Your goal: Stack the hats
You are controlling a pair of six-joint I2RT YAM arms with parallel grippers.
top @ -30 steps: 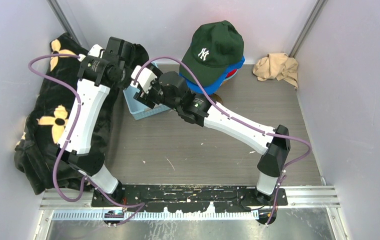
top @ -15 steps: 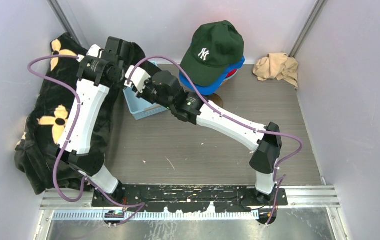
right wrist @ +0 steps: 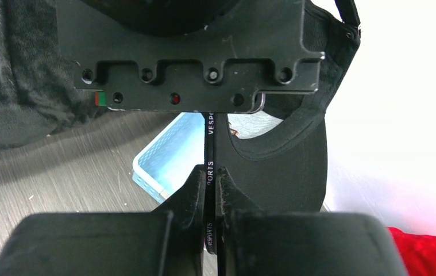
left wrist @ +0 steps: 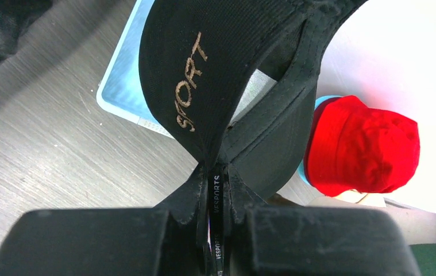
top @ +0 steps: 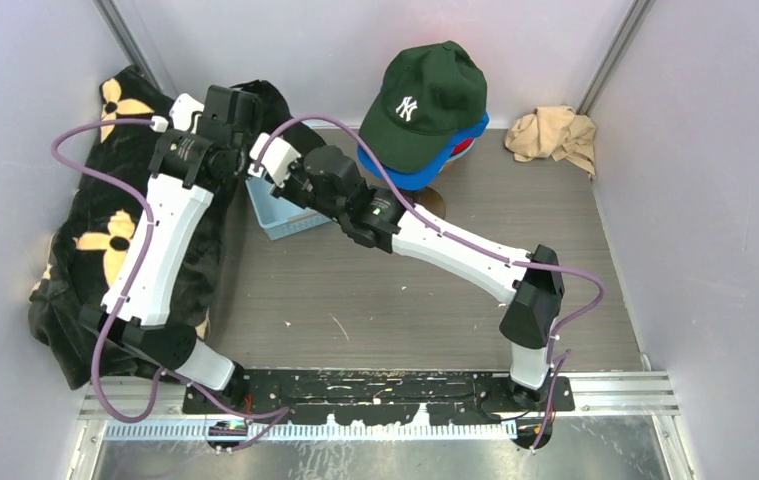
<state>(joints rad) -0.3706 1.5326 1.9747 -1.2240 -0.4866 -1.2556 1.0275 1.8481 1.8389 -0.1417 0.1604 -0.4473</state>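
Three pale walls (top: 355, 40) enclose a grey tabletop (top: 385, 290) bearing stacked hats (top: 425, 100).

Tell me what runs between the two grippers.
The lettered strap of the black cap, stretched straight; the left gripper and the right gripper each pinch it. The right wrist view shows it.
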